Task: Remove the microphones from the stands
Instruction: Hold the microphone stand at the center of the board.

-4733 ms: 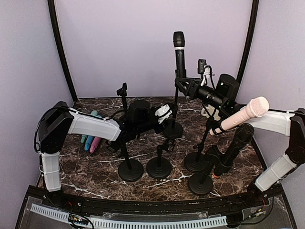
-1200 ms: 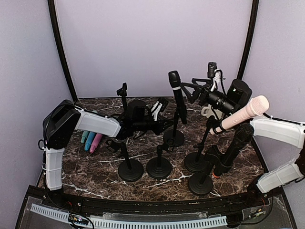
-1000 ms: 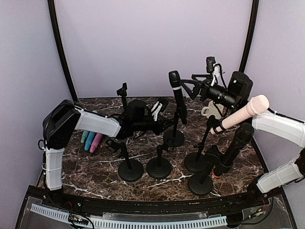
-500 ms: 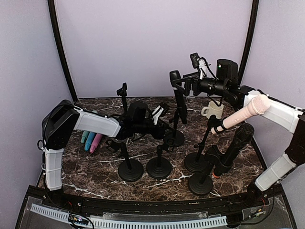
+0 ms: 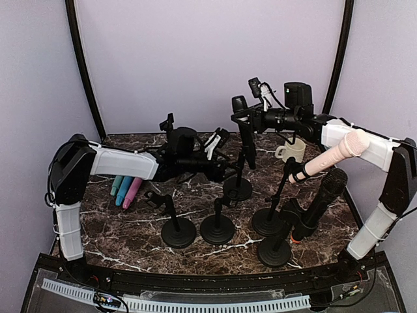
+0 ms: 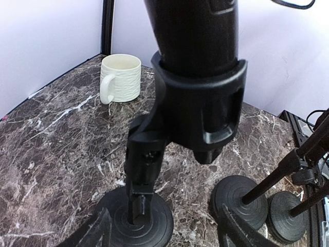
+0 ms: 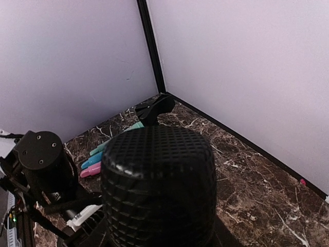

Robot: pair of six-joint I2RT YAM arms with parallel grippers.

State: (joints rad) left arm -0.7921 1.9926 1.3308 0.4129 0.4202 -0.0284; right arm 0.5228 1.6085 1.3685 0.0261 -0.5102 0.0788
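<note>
Marble desk looks crowded, and with the left hand spread apart around the stand rather than pinning it, the right hand at the clipped black microphone, upper centre, whether gripping I cannot tell, could topple both.

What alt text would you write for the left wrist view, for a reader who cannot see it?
A black microphone sits in the clip of a black stand on a marble table. A white mug stands behind it at left.
</note>
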